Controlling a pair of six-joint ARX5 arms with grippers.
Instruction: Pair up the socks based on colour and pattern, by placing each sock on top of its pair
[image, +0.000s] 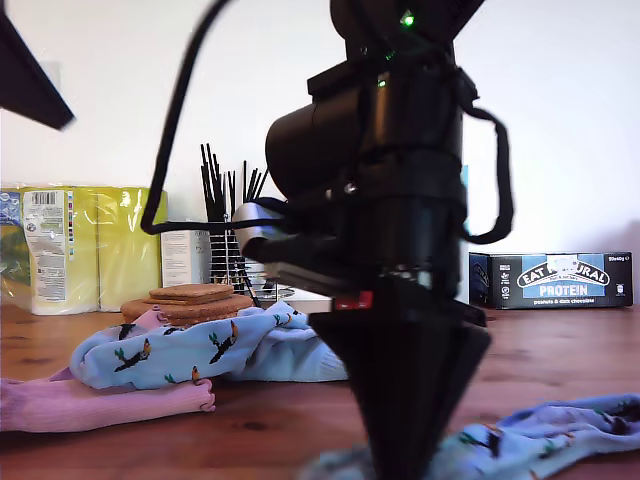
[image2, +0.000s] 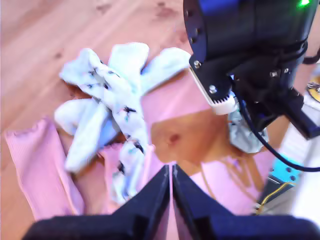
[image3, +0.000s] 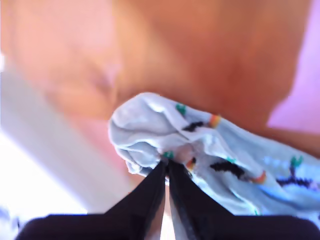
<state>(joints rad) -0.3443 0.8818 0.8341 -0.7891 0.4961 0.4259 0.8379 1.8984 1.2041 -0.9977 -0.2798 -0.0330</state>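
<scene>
Exterior view
Tabletop (image: 270, 420): bare brown wood.
My second tool (image: 400, 452): at 6 o'clock, close to the lens, with its tip down in blue fabric.
Held toucan sock (image: 545, 430): light blue knit with small toucan prints. It trails flat from the tip toward 4 o'clock.
Second toucan sock (image: 200, 352): same print, lying rumpled at 8 o'clock, well apart from the held one.
Pink sock (image: 100, 405): plain, lying in front of the second toucan sock.

First wrist view
My first tool (image2: 170, 172): jaws pressed together with nothing visible between them, raised above the pile.
Pile: the second toucan sock (image2: 120, 100) is draped across a plain blue sock (image2: 85, 132). The pink sock (image2: 40, 165), ribbed with a frilly edge, lies beside them.
Second arm (image2: 250, 60): it stands near the pile, with pale fabric bunched beneath it.

Second wrist view
My second tool (image3: 167, 165): clenched on a fold of the held toucan sock (image3: 220, 150).
Look of the fabric: soft and puckered at the pinch. The prints are black with orange and green.

Step in hand (judgement)
Aim: carry the held toucan sock over and lay it on the second toucan sock.
Method: lift until the trailing length clears the tabletop. Cross above the pink sock rather than dragging through it. Lower the sock lengthwise onto its twin, and release only once it rests there.
Caution: the pinch takes only a thin fold, so a quick swing may shake it loose.
</scene>
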